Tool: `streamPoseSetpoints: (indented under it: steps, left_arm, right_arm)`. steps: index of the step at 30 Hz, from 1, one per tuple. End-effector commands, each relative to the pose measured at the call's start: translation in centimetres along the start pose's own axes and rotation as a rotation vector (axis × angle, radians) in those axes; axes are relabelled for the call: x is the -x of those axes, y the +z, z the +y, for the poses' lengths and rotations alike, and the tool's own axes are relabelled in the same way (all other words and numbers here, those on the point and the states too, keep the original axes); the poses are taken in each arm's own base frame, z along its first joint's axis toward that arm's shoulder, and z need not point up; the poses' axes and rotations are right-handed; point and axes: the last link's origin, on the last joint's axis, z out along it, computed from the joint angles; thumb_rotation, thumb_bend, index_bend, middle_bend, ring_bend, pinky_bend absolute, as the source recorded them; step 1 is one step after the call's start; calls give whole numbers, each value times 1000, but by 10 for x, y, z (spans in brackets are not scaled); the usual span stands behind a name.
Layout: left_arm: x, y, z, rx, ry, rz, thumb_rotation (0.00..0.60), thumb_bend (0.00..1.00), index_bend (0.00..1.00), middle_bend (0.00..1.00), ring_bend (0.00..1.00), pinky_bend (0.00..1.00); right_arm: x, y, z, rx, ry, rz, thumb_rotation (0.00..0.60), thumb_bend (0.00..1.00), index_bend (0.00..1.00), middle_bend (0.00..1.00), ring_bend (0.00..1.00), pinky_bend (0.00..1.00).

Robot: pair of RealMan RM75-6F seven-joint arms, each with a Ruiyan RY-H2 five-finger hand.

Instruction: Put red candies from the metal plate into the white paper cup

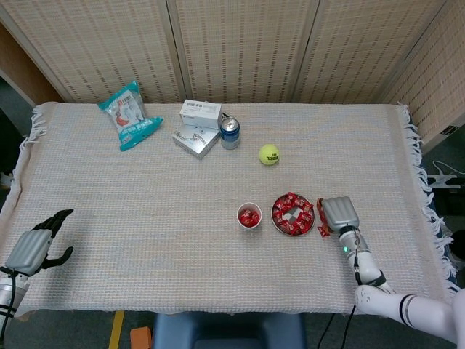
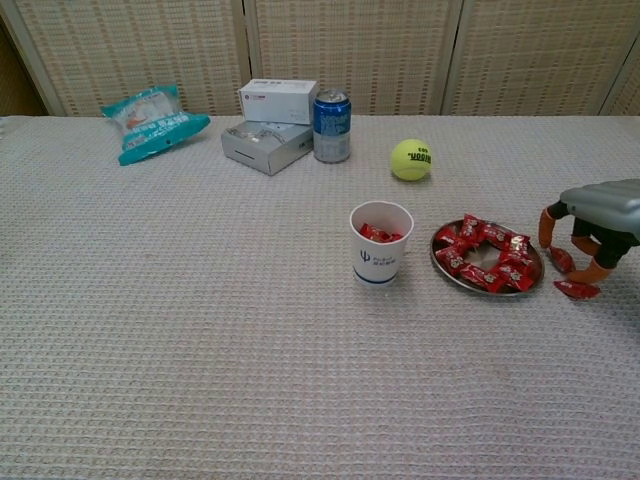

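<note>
The right hand (image 2: pixel 592 222) sits low over the counter (image 2: pixel 200 330), just to the right of the metal plate (image 2: pixel 440 262). Its fingers (image 2: pixel 546 226) curl downward with their tips at the cloth, and two loose red candies (image 2: pixel 577 289) lie right under them, off the plate. One candy is next to a fingertip and the other lies under the thumb side, but I cannot tell whether the hand actually has hold of either, or is only touching them. In the head view the hand (image 1: pixel 339 213) shows from above, with a bit of red at its left edge.

The plate holds a heap of red candies (image 2: pixel 487 257), wrapped and shiny, with a bare patch of metal in the middle. Just left of it stands the white paper cup (image 2: pixel 380 245), upright, with a few red candies already inside. Cup and plate are near each other but not touching.

The left hand (image 1: pixel 33 248) hovers far off at the near left corner of the counter, fingers spread apart and holding nothing.

Toward the back lie a tennis ball (image 2: pixel 411 159), a blue can (image 2: pixel 331 126), two boxes (image 2: pixel 267 130) stacked beside the can, and a teal snack bag (image 2: pixel 152 121).
</note>
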Motion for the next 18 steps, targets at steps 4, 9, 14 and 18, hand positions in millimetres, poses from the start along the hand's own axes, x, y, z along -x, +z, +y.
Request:
streamPoseSetpoints:
  steps: [4,9,14,18]
  left_arm:
    - [-1,0,0,3,-3,2,600,384,0,30,137,243]
    - [-2,-1,0,3,-3,6,600,385,0,30,137,243]
    - [-3,-1,-1,1,-6,11,600,384,0,30,137,245]
    - [-3,-1,-1,3,-10,12,600,383,0,30,137,245]
  right_arm:
    - [-4,2,-2,5,6,14,600,186,479,856,796,1000]
    - [-2,3,-4,6,-6,8,600,186,506,856,796,1000]
    - [-12,-4,-2,3,8,50,600,185,544,856,797,1000]
    - [-34,-19,-2,-12,31,132,600,186,548,856,797,1000]
